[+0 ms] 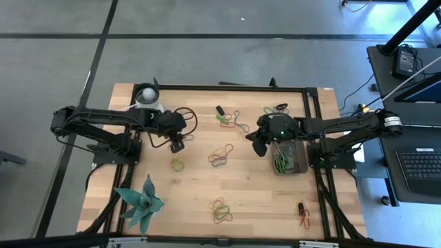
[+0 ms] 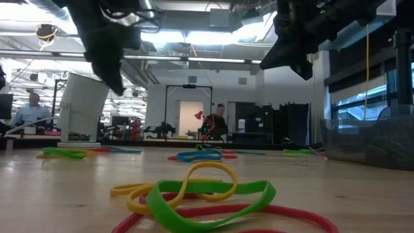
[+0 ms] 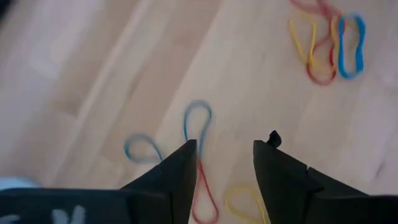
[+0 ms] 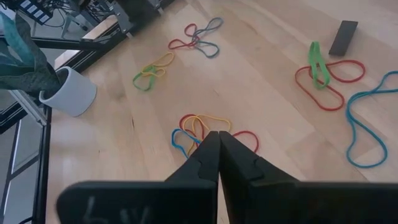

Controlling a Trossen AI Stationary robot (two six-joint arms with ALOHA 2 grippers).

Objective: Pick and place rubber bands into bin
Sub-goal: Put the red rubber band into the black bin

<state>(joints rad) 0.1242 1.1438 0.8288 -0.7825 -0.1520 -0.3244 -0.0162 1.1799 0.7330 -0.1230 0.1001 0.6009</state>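
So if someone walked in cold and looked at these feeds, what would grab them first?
Probably the bright rubber bands scattered in small clusters all over the wooden table. Next, the two dark arms meeting over it: the left gripper hangs open above a few bands near the table's left middle, while the right gripper, shut and empty, sits beside the bin at the right edge, which already holds some green bands.
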